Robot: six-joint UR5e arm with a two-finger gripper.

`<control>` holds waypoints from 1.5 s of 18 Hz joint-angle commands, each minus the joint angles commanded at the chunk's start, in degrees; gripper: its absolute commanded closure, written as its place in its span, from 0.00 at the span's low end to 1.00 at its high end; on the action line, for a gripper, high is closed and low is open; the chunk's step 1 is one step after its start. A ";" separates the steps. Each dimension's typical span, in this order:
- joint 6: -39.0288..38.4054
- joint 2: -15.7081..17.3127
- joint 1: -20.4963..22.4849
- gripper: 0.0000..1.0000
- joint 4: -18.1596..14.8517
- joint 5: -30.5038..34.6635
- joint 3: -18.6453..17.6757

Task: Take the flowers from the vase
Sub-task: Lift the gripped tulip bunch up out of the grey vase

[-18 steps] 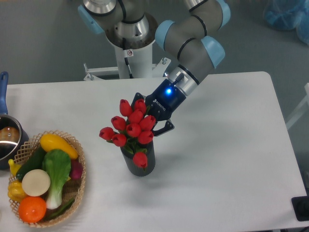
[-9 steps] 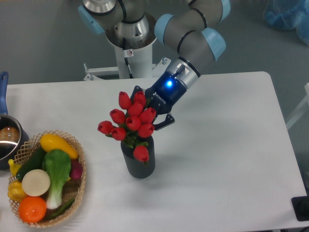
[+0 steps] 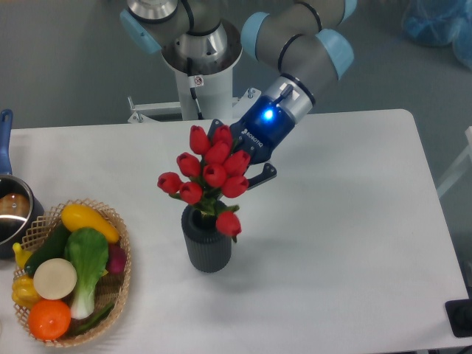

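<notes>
A white desk stands in front of a grey wall, and the robot's round base sits at the far edge of it. The vase is the thing to find first: a small dark grey pot with ribs, standing upright near the middle of the desk.

The flowers are right above the vase. They are red tulip buds with green leaves, tied in one bunch. One bud hangs low, just beside the rim of the vase. The end effector is behind the bunch and just above the vase, with a blue light shining on it. It looks like it is pinching the flowers, but the buds hide the fingertips, so this is a guess from how the bunch hangs from it.

A moment ago the bunch sat lower, with the buds down close to the rim of the vase. Now the bunch is higher and a bit of green stem shows above the rim. The arm has gone up and back too. The vase has stayed on the desk and has not tipped. So the lift is going well, but the stems are still well inside the vase.

Far to the left of the vase is a wicker basket of toy vegetables, and past that a steel pot with a blue handle
</notes>
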 joint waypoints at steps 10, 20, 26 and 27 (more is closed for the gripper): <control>-4.58 0.09 0.62 0.55 0.00 -3.42 2.29; -11.52 1.41 0.44 0.55 0.00 -4.49 4.40; -11.70 1.32 0.79 0.55 -0.09 -5.10 5.89; -11.79 1.23 0.88 0.55 -0.09 -5.45 6.16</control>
